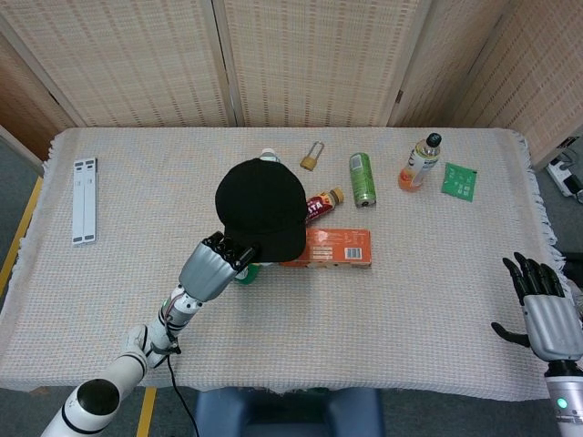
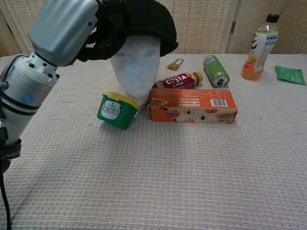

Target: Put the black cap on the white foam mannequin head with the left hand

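Observation:
The black cap (image 1: pixel 261 207) sits over the top of the white foam mannequin head (image 2: pixel 136 72), hiding the head from the head view. In the chest view the cap (image 2: pixel 144 21) covers the crown down to the forehead, with the face showing below. My left hand (image 1: pixel 214 267) grips the cap's near edge, its dark fingers (image 2: pixel 98 36) curled into the brim on the head's left side. My right hand (image 1: pixel 549 314) rests open by the table's front right corner, fingers spread, holding nothing.
A green tub with a yellow lid (image 2: pixel 115 109) and an orange box (image 2: pixel 193 106) lean against the head's base. Behind lie a Costa bottle (image 2: pixel 179 80), a green can (image 1: pixel 363 178), a padlock (image 1: pixel 311 157), an orange drink bottle (image 1: pixel 418 163), a green packet (image 1: pixel 459 181). A white strip (image 1: pixel 84 200) lies far left.

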You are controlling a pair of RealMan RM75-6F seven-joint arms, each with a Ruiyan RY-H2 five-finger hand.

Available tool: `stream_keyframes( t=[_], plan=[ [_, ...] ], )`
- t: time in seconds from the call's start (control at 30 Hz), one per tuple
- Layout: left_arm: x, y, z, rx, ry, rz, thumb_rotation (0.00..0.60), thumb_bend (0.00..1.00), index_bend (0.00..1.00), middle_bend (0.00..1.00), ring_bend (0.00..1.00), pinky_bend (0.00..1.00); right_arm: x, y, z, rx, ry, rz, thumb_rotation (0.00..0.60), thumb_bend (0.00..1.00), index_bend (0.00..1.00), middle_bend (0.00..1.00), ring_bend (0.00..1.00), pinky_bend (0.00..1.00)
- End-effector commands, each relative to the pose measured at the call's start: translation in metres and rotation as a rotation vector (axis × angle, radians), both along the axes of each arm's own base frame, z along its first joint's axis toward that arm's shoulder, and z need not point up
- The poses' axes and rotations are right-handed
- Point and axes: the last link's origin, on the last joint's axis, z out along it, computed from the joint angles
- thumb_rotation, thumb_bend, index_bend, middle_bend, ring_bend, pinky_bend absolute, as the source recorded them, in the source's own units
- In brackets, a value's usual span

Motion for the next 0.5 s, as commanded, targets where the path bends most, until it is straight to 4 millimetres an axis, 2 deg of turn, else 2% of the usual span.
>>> stream_keyframes(
  t=[0.03, 0.17, 0.2, 0.23, 0.3, 0.37, 0.4, 0.47, 0.5],
  plan=[
    [-0.010, -0.009, -0.010, -0.029, 0.031, 0.014, 0.600, 0.41, 0.57, 1.00, 1.00, 1.00, 0.000, 0.000, 0.000, -0.001, -0.001, 0.000, 0.600, 0.08, 0.00, 0.00, 0.00, 0.00],
    [-0.021, -0.014, -0.014, -0.028, 0.043, 0.057, 0.600, 0.21, 0.10, 0.99, 0.99, 1.00, 0.000, 0.001, -0.001, 0.001, 0.001, 0.001, 0.600, 0.08, 0.00, 0.00, 0.00, 0.00],
    [-0.026, -0.016, -0.014, -0.038, 0.040, 0.074, 0.600, 0.18, 0.05, 0.96, 0.98, 1.00, 0.001, 0.001, -0.001, 0.002, 0.003, 0.002, 0.600, 0.08, 0.00, 0.00, 0.00, 0.00],
    [-0.031, -0.017, -0.013, -0.043, 0.040, 0.094, 0.600, 0.16, 0.01, 0.92, 0.95, 1.00, 0.001, 0.001, -0.001, 0.002, 0.005, 0.002, 0.600, 0.08, 0.00, 0.00, 0.00, 0.00],
    [-0.049, -0.023, -0.011, -0.074, 0.027, 0.160, 0.600, 0.12, 0.00, 0.83, 0.90, 1.00, 0.001, 0.002, -0.002, 0.004, 0.008, 0.003, 0.600, 0.08, 0.00, 0.00, 0.00, 0.00],
    [-0.069, -0.025, -0.006, -0.073, 0.031, 0.259, 0.600, 0.09, 0.00, 0.70, 0.75, 0.95, 0.001, 0.002, -0.002, 0.003, 0.012, 0.004, 0.600, 0.08, 0.00, 0.00, 0.00, 0.00],
    [-0.084, -0.030, 0.000, -0.069, 0.033, 0.323, 0.600, 0.08, 0.00, 0.65, 0.69, 0.89, 0.001, 0.002, -0.003, 0.003, 0.015, 0.005, 0.600, 0.08, 0.00, 0.00, 0.00, 0.00],
    [-0.110, -0.039, 0.012, -0.087, 0.028, 0.434, 0.600, 0.07, 0.00, 0.51, 0.50, 0.63, 0.001, 0.002, -0.004, 0.002, 0.020, 0.006, 0.600, 0.08, 0.00, 0.00, 0.00, 0.00],
    [-0.127, -0.048, 0.022, -0.113, 0.020, 0.514, 0.600, 0.07, 0.00, 0.47, 0.45, 0.56, 0.001, 0.002, -0.004, 0.002, 0.022, 0.006, 0.600, 0.08, 0.00, 0.00, 0.00, 0.00]
  ],
)
